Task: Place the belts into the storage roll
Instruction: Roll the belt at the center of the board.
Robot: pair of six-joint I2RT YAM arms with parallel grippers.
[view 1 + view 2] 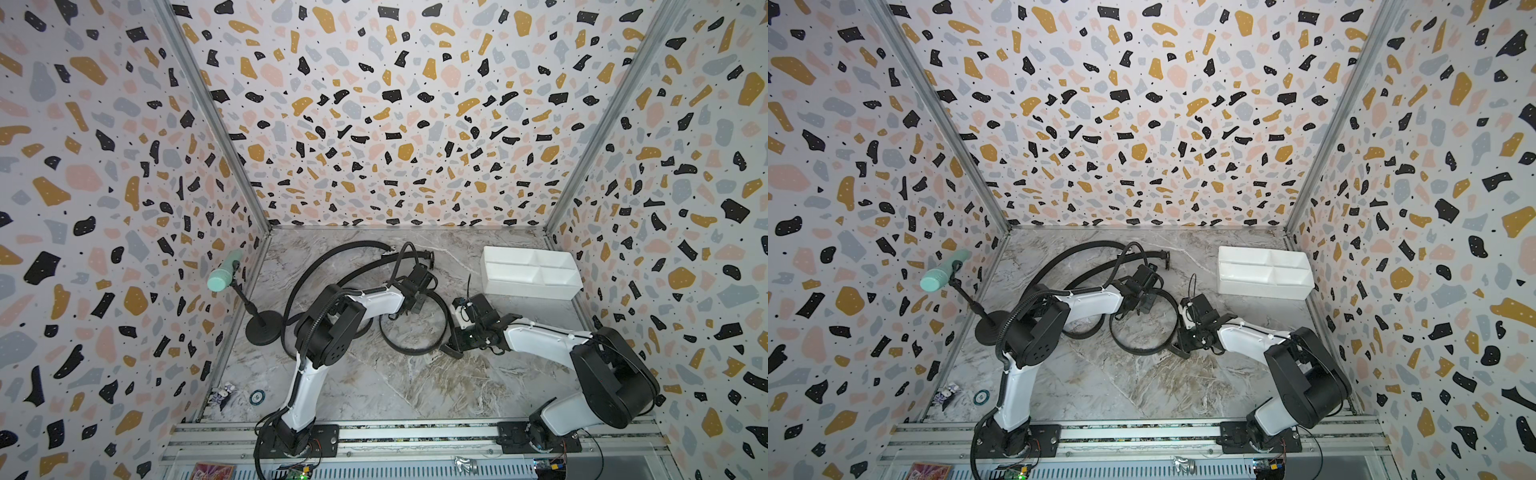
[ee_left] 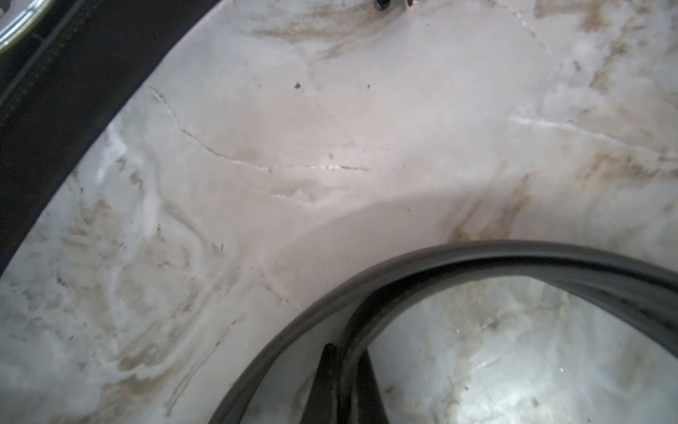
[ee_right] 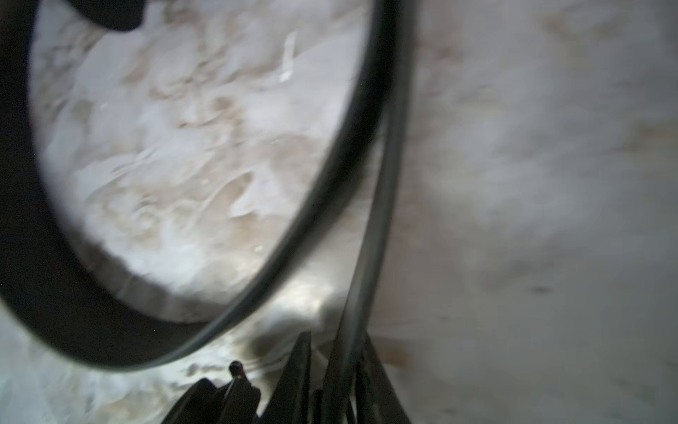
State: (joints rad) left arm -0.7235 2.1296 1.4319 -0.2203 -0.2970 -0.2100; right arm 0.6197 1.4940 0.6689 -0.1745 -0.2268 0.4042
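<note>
My left gripper (image 2: 343, 381) is clamped across the flat faces of the belt (image 1: 409, 351), a light, floppy loop on the table (image 1: 415, 395) well apart from the tray (image 1: 536, 291); my right gripper (image 3: 341, 367) straddles it, pinch undeterminable.

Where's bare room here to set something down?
Free: front marble between left arm and right arm, up to the belts; also the back strip between belts and storage roll. Crowded: centre-left, belts looped around the left arm, beside the microphone stand.

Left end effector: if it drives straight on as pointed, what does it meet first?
The left end effector, shut on a belt, would likely meet bare marble tabletop next; depth unclear.
</note>
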